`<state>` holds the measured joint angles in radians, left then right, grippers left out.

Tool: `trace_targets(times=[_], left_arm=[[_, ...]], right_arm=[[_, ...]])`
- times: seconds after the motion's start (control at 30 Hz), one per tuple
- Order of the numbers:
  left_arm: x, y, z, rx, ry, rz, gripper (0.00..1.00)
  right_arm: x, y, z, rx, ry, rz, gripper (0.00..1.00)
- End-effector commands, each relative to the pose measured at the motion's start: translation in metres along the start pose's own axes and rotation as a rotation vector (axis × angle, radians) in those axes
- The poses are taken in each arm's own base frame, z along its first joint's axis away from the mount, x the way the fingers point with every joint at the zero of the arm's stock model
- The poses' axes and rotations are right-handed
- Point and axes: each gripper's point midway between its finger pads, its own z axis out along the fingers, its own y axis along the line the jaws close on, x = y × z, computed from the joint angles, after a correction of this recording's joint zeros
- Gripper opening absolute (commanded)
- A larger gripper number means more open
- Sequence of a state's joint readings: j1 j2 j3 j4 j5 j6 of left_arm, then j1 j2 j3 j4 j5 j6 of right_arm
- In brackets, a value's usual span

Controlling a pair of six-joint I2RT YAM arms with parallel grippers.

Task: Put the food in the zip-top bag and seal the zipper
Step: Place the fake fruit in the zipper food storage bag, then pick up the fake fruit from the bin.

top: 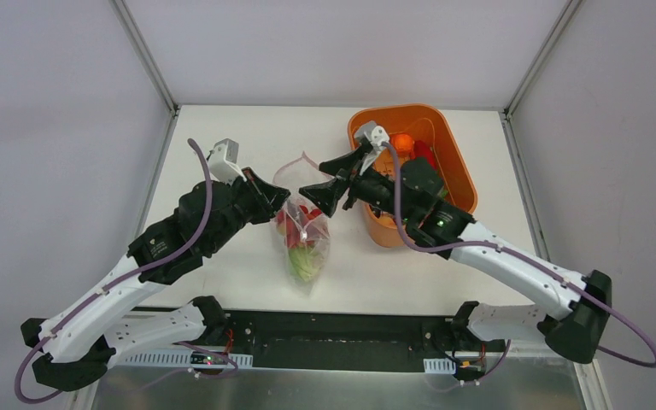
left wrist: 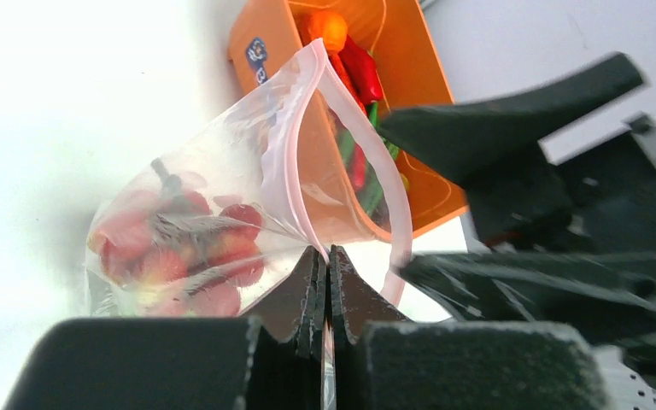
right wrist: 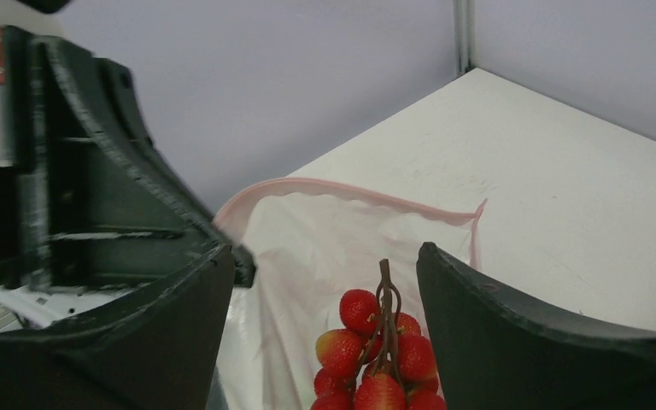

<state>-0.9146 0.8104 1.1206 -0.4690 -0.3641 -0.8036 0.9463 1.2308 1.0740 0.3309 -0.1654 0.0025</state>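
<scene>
The clear zip-top bag [top: 306, 243] hangs over mid-table with its mouth open upward. It holds red-yellow fruits [top: 294, 221] and light green pieces [top: 306, 263]. My left gripper [top: 280, 203] is shut on the bag's mouth edge at the pink zipper [left wrist: 295, 141], holding it up. In the left wrist view the gripper [left wrist: 326, 256] pinches the bag [left wrist: 222, 171]. My right gripper [top: 329, 179] is open over the bag mouth. In the right wrist view its gripper [right wrist: 325, 256] straddles a red fruit cluster [right wrist: 380, 359] lying in the bag [right wrist: 299, 256], below the zipper [right wrist: 350, 190].
An orange tub [top: 457, 166] stands at the right rear, with an orange piece [top: 403, 143] and a red pepper [top: 425, 154] in it. It also shows in the left wrist view [left wrist: 410, 68]. Grey walls close in the table on three sides.
</scene>
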Motion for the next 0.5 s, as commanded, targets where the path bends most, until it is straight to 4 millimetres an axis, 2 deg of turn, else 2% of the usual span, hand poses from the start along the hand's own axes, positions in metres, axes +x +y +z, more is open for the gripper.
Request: trace_targets(times=[0.0, 0.07, 0.13, 0.27, 0.33, 0.4, 0.47], left_arm=[[-0.014, 0.009, -0.001, -0.043, -0.076, -0.022, 0.00], [-0.011, 0.011, 0.001, -0.048, -0.069, -0.021, 0.00], [-0.009, 0.009, 0.003, -0.042, -0.061, -0.021, 0.00], [-0.004, 0.006, 0.008, -0.040, -0.037, -0.012, 0.00], [-0.002, 0.006, 0.009, -0.039, -0.032, -0.012, 0.00], [0.000, 0.007, 0.010, -0.041, -0.029, -0.013, 0.00], [0.000, 0.008, 0.010, -0.042, -0.028, -0.012, 0.00]], right_arm=[[-0.045, 0.014, -0.037, 0.004, -0.060, -0.037, 0.81], [-0.049, -0.005, -0.043, 0.124, -0.073, -0.017, 0.80], [-0.041, -0.025, -0.044, 0.219, -0.022, -0.008, 0.80], [0.001, -0.056, -0.034, 0.354, 0.167, 0.076, 0.80], [0.020, -0.066, -0.027, 0.376, 0.240, 0.103, 0.80], [0.035, -0.066, -0.019, 0.343, 0.324, 0.153, 0.79], [0.044, -0.068, -0.013, 0.339, 0.386, 0.190, 0.68]])
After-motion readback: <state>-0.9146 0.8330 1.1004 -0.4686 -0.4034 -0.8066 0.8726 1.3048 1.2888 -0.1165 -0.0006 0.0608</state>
